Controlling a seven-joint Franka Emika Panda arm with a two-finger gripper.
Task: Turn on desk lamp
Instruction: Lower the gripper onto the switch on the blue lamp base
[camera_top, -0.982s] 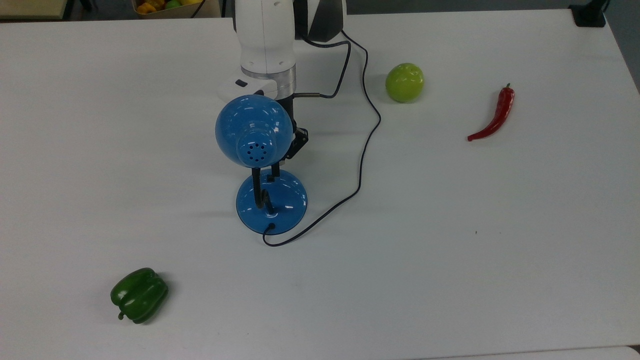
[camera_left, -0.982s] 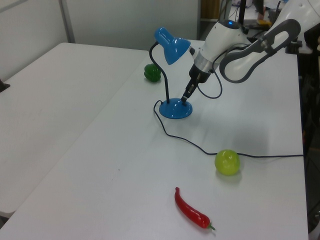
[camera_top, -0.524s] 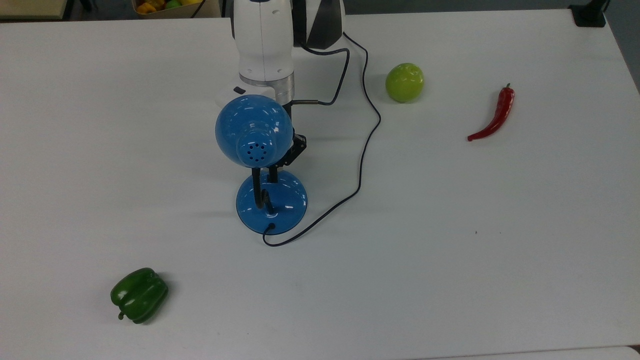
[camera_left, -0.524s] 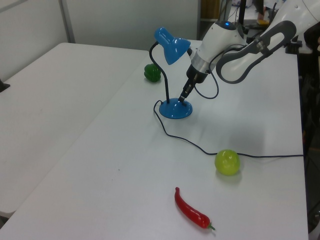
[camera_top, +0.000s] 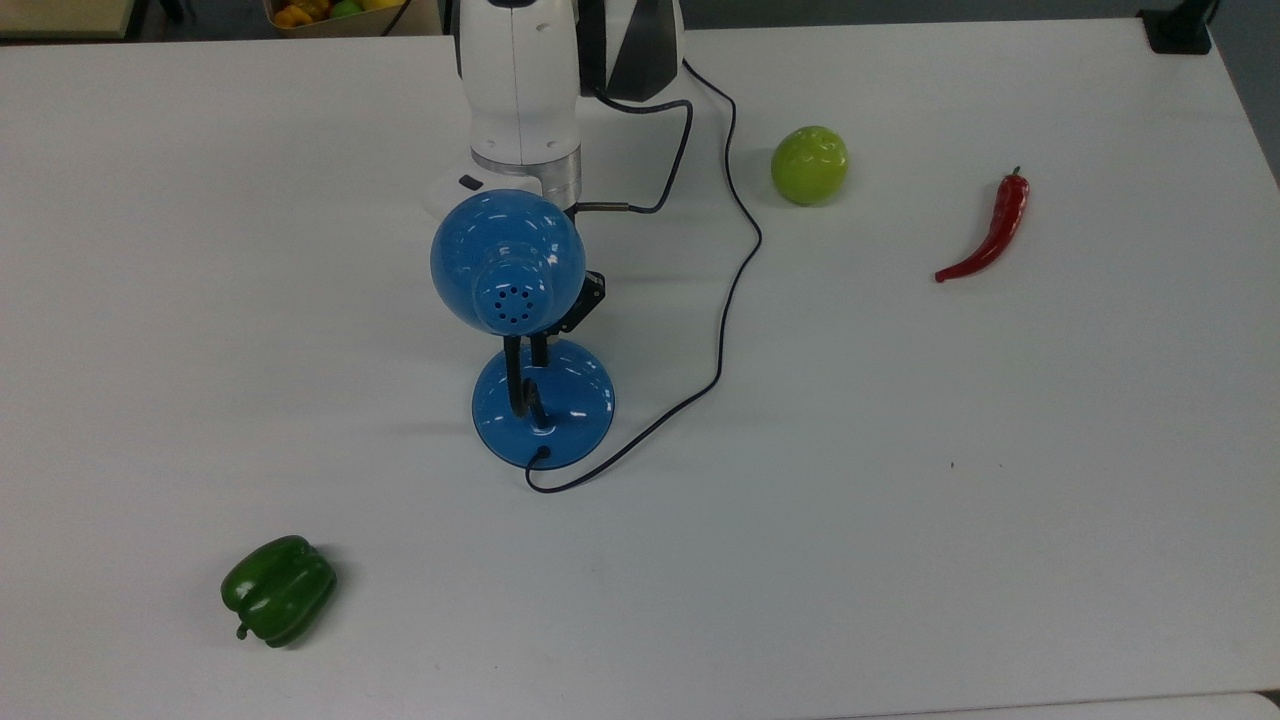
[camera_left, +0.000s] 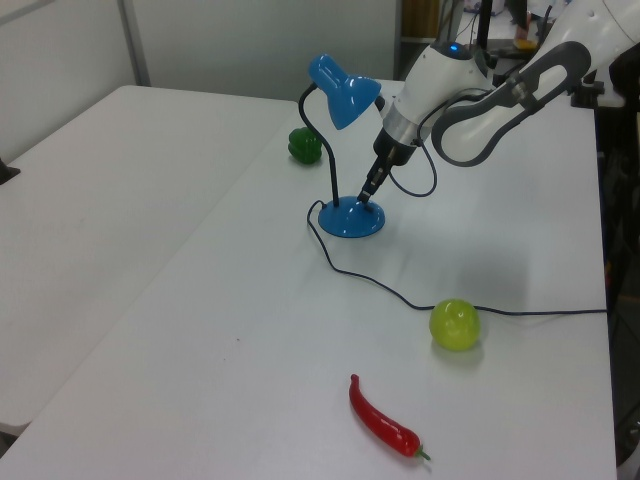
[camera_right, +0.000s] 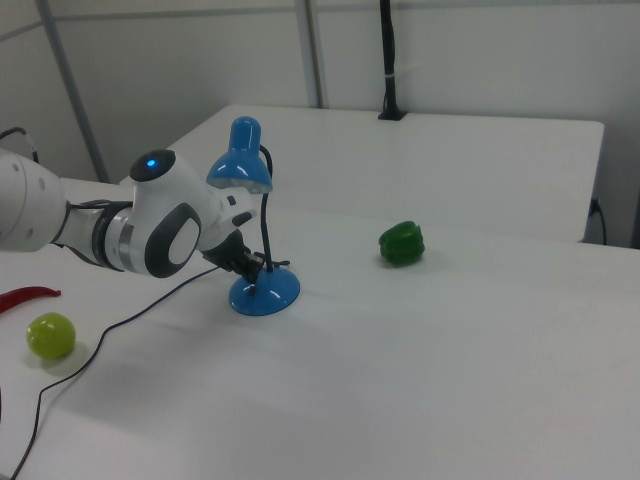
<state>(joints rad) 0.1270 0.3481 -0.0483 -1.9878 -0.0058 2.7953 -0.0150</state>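
Observation:
The desk lamp stands upright mid-table, its blue dome shade (camera_top: 507, 262) above its round blue base (camera_top: 560, 410); the shade (camera_left: 342, 88) and base (camera_left: 346, 220) also appear in the left view. Its black cord (camera_top: 735, 280) loops away over the table. My gripper (camera_top: 540, 350) reaches down under the shade, shut, with its tip at the top of the base just beside the black neck. The left view has the gripper (camera_left: 367, 197) touching the base's upper surface. In the right view the gripper (camera_right: 258, 272) sits against the base (camera_right: 270, 293), below the shade (camera_right: 240, 165).
A green apple (camera_top: 809, 164) and a red chili (camera_top: 988, 230) lie at the top view's right. A green bell pepper (camera_top: 278, 589) lies at the top view's lower left. The cord (camera_left: 400, 295) runs past the apple (camera_left: 455, 324) in the left view.
The arm has shifted slightly toward the top view's left, and the gripper tip has come down closer to the neck on the lamp's base. The lamp has not moved.

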